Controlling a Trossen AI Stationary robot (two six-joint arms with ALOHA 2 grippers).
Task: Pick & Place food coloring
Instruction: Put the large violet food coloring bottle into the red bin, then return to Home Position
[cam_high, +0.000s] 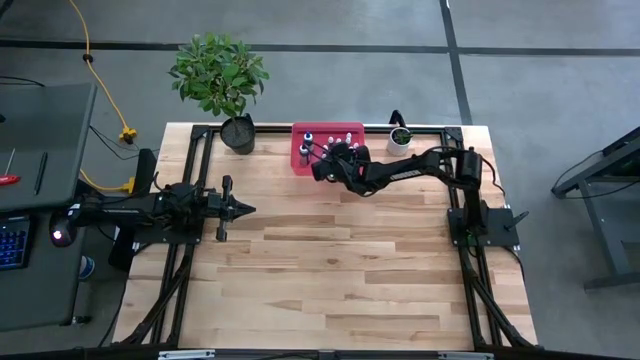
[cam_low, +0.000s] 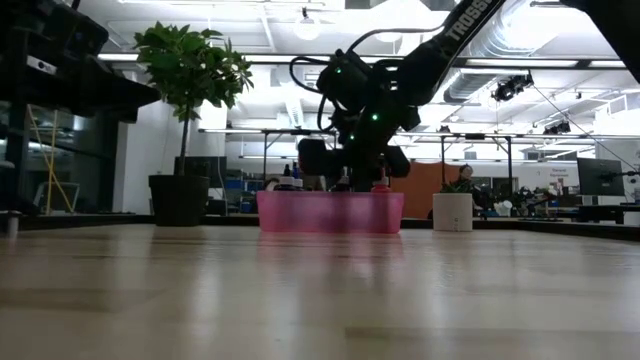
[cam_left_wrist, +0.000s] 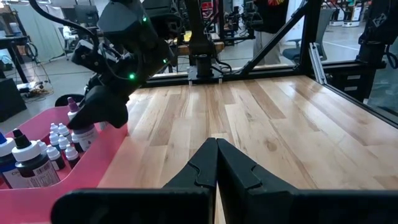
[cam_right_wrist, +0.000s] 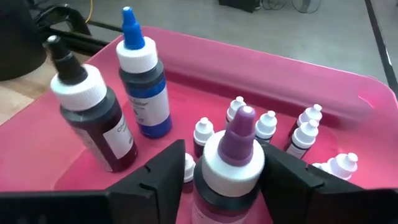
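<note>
Nearest the lens: purple bottle (cam_right_wrist: 230, 162), upright low in the right wrist frame, flanked by the right gripper (cam_right_wrist: 224, 152) with jaws spread to either side. Sits inside the pink tray (cam_right_wrist: 348, 93) with the other food coloring: blue bottle (cam_right_wrist: 144, 93) and dark bottle (cam_right_wrist: 93, 118) at upper left, tiny white bottles (cam_right_wrist: 266, 124) clustered at center right. From above, tray at top center of the table (cam_high: 330, 300), right arm reaching into it from the right, small white pot (cam_high: 400, 137) just right of it. Left gripper (cam_left_wrist: 216, 146) at left center over bare wood, well apart from the tray, jaws pressed together, holding nothing.
</note>
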